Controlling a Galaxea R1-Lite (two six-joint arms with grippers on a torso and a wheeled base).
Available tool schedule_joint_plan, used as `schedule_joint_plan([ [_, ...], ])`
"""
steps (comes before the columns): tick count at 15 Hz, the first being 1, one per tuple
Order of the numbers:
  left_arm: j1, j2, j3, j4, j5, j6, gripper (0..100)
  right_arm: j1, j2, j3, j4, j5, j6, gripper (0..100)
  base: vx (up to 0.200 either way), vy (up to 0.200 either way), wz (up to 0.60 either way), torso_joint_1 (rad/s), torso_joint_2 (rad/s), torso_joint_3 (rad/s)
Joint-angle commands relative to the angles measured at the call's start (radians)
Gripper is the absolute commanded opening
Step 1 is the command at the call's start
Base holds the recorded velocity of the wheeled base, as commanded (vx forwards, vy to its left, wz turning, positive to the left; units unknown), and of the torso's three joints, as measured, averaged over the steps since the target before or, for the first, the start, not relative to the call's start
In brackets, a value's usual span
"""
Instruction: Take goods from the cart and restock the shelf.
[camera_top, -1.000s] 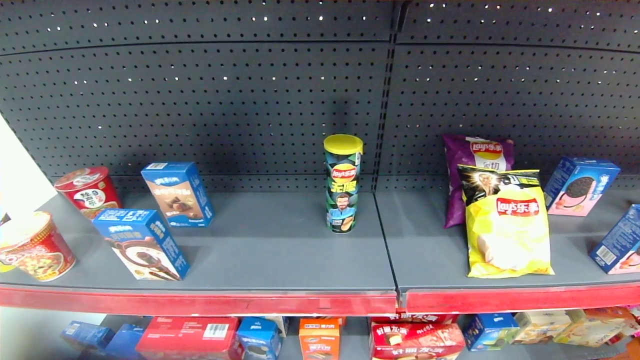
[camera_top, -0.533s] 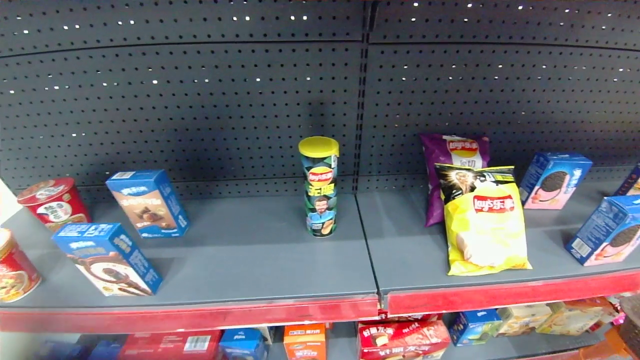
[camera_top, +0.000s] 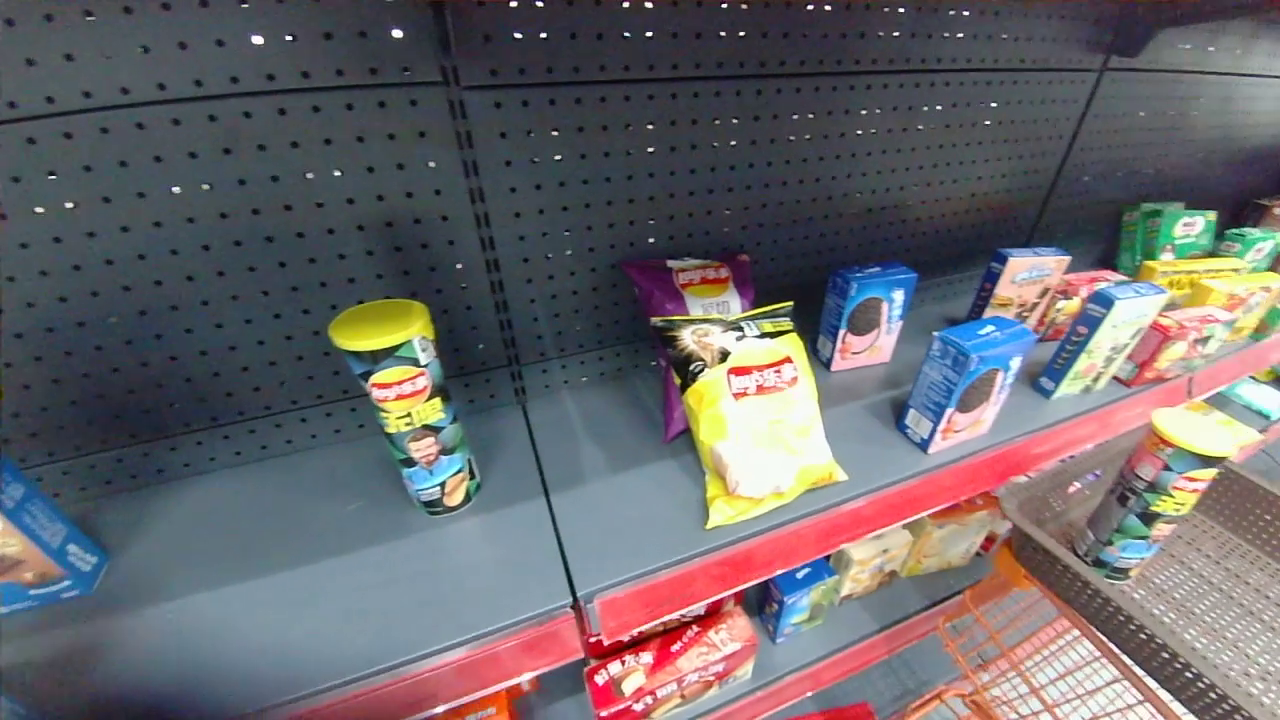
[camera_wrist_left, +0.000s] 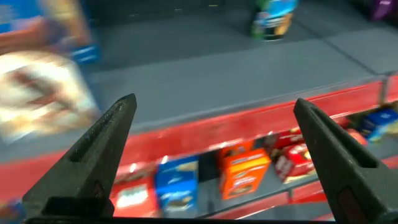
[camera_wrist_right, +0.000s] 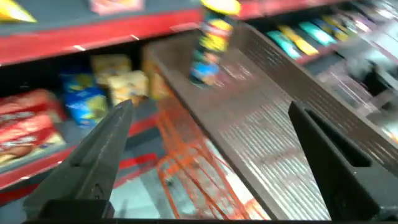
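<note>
1. Dark perforated back panel (camera_top: 700, 150) rises along the rear edge of the shelf.
2. Grey shelf (camera_top: 300, 560) with a red front lip runs across the head view. A seam splits it into a left deck and a right deck. Below it, a lower shelf carries red packs (camera_top: 670, 670) and small boxes.
3. Grey perforated cart basket (camera_top: 1220, 610) sits below and in front of the shelf's right end, above an orange wire frame (camera_top: 1030, 650).
4. Yellow chip bag (camera_top: 760, 420) lies on the right deck near the seam, its lower end close to the front lip. Its top overlaps the purple chip bag (camera_top: 690, 285), which stands at the rear edge.
5. Shelf can (camera_top: 410, 410), yellow-lidded, stands upright on the left deck, towards the rear edge and just left of the seam.
6. Cart can (camera_top: 1150, 500), of the same kind, stands inside the basket by its wall on the shelf side.
7. Rear cookie box (camera_top: 865, 315), blue, stands near the rear edge to the right of the bags. The front cookie box (camera_top: 965, 385) stands at the front lip, further right.
8. Left gripper (camera_wrist_left: 214, 155) hangs in front of the red lip with its jaws spread wide and nothing between them.
9. Right gripper (camera_wrist_right: 211, 162) faces the cart basket, well short of the cart can, and its jaws are likewise parted and empty.
</note>
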Motion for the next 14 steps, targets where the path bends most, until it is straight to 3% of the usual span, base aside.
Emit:
schedule_joint_plan([
  [1, 0.0, 0.0, 0.0, 0.0, 0.0, 0.0, 100, -0.003, -0.001, 0.02, -0.019, 0.002, 0.0, 100, 0.0, 0.0, 0.0, 0.0, 0.0, 0.0],
  [7, 0.0, 0.0, 0.0, 0.0, 0.0, 0.0, 100, -0.013, -0.007, 0.066, -0.043, 0.002, 0.0, 100, 0.0, 0.0, 0.0, 0.0, 0.0, 0.0],
  [13, 0.0, 0.0, 0.0, 0.0, 0.0, 0.0, 100, -0.003, -0.004, 0.087, -0.053, -0.004, 0.014, 100, 0.0, 0.0, -0.6, 0.002, 0.0, 0.004],
  [14, 0.0, 0.0, 0.0, 0.0, 0.0, 0.0, 100, -0.009, -0.006, 0.089, -0.051, -0.006, 0.015, 100, 0.0, 0.0, 0.0, 0.0, 0.0, 0.0],
])
